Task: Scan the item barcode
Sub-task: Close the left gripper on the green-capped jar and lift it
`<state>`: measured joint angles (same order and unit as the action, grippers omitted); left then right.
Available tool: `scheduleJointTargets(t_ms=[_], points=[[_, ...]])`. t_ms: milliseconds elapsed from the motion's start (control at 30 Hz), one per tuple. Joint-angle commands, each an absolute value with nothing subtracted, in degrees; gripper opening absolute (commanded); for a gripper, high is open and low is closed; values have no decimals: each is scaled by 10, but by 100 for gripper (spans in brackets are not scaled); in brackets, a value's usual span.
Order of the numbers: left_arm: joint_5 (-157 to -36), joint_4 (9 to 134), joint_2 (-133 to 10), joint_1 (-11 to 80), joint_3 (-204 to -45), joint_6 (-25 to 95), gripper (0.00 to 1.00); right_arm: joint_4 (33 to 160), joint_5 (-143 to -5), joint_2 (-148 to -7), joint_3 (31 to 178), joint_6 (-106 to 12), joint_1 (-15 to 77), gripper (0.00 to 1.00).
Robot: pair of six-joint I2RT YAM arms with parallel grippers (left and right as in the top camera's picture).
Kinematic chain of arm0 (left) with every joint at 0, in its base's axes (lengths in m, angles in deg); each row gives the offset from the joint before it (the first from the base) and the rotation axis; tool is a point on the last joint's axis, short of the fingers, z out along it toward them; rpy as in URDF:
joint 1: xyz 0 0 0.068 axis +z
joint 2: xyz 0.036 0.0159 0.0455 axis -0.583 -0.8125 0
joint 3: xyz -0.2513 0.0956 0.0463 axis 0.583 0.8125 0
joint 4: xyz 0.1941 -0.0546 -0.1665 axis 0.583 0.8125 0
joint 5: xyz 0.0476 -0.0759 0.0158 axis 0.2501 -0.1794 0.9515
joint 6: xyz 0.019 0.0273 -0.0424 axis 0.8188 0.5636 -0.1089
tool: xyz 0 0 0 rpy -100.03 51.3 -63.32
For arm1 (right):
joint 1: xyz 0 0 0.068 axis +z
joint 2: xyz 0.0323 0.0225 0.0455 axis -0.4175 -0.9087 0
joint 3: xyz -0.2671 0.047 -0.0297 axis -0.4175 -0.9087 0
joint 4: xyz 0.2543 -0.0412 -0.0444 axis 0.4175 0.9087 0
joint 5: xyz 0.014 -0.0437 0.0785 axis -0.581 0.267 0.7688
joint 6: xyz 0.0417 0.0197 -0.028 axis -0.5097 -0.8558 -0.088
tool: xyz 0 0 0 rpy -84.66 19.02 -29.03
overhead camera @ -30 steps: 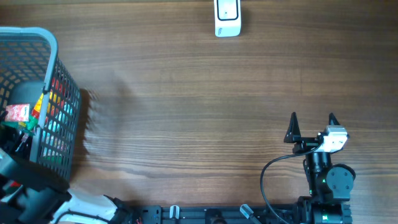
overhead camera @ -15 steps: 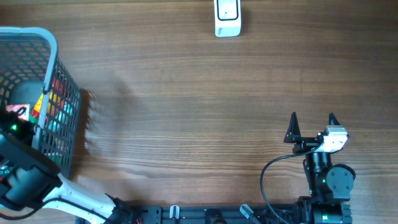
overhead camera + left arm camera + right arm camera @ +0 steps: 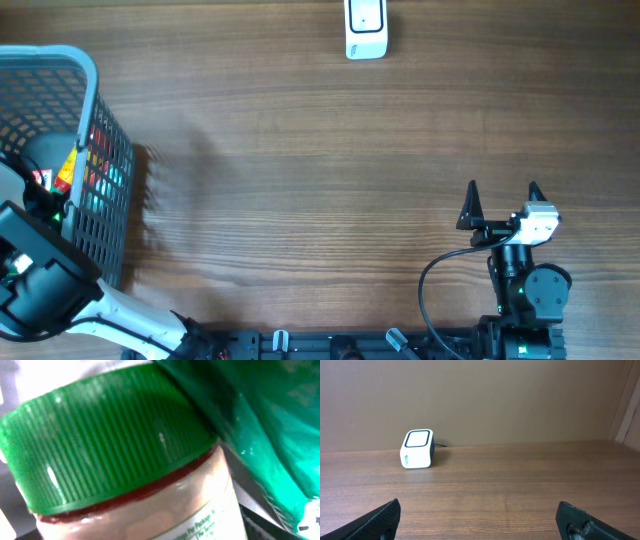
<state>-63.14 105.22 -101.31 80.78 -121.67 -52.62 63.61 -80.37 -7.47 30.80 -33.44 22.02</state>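
Grey mesh basket (image 3: 105, 200) at the counter's (image 3: 300, 180) left edge. The left arm (image 3: 40, 285) bends down into it, the left tool hidden, grip impossible to tell. Its camera shows one green-lidded jar (image 3: 130, 475) touching one teal packet (image 3: 270, 435). The right tool (image 3: 502, 190) rests wide open, facing one white scanner (image 3: 366, 28).

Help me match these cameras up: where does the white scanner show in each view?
Overhead: the white scanner sits at the top edge, just right of centre.
Left wrist: not in it; a green-lidded jar fills the frame.
Right wrist: the scanner stands left of centre, at the table's far side.
Shared landmark: the wooden table, seen in the overhead and right wrist views.
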Motion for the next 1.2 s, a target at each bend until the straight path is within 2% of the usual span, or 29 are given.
scheduleJointTargets(t_ms=[0,167,300,433,833,933,1167], points=[[-604,1052,-1025,837,-1203,-457,75,635,-794,-75,306,-329,224,100],[-604,1053,-1019,862,-1227,-314,59,635,-794,-75,306,-329,224,100],[-604,1059,-991,866,-1248,-245,59,635,-794,-75,306,-329,224,100],[-604,1066,-931,866,-1272,-187,54,635,-794,-75,306,-329,224,100],[-631,1059,-759,866,-1321,-156,54,635,-794,-75,306,-329,224,100],[-686,1048,-721,866,-1333,-143,54,635,-794,-75,306,-329,224,100],[-833,962,-637,858,-1338,-22,53,635,-794,-75,306,-329,224,100]])
